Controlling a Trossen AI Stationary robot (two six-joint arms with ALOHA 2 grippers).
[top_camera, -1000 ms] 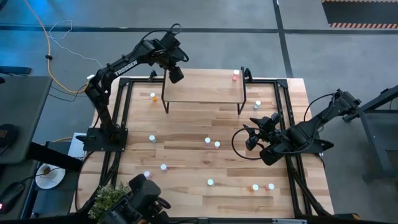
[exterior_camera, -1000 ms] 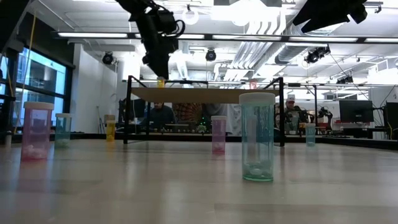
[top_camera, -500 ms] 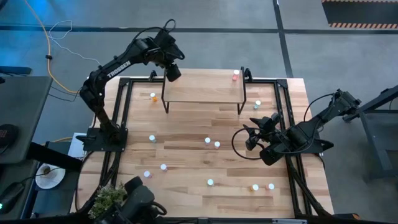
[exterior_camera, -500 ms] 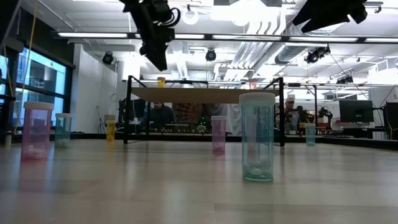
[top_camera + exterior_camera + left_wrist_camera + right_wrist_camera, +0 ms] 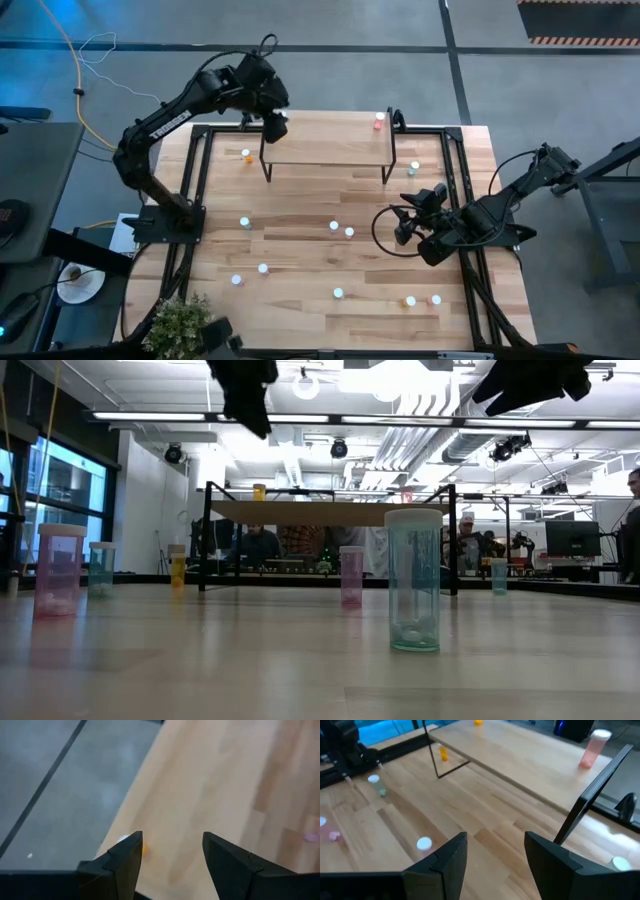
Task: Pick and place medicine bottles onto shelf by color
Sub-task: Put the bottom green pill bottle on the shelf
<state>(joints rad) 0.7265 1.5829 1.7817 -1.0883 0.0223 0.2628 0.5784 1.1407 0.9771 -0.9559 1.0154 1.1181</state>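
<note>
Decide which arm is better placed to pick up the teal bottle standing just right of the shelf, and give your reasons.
Probably the right. Its open gripper hangs over the table's right side, not far from the teal bottle beside the shelf. The left gripper, also open, is raised at the shelf's far left corner, with the shelf in between.

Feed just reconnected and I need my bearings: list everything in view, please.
shelf: one, light wood on black legs, far side of the table
orange bottle: one, on the shelf's left end
pink bottle: one, on the shelf's right end
loose medicine bottles: ten, white caps, orange, pink or teal bodies, scattered on the table
table: one, wood with black frame
plant: one, green, near left corner
left gripper: open, above the shelf's left end
right gripper: open, over the table's right side
</note>
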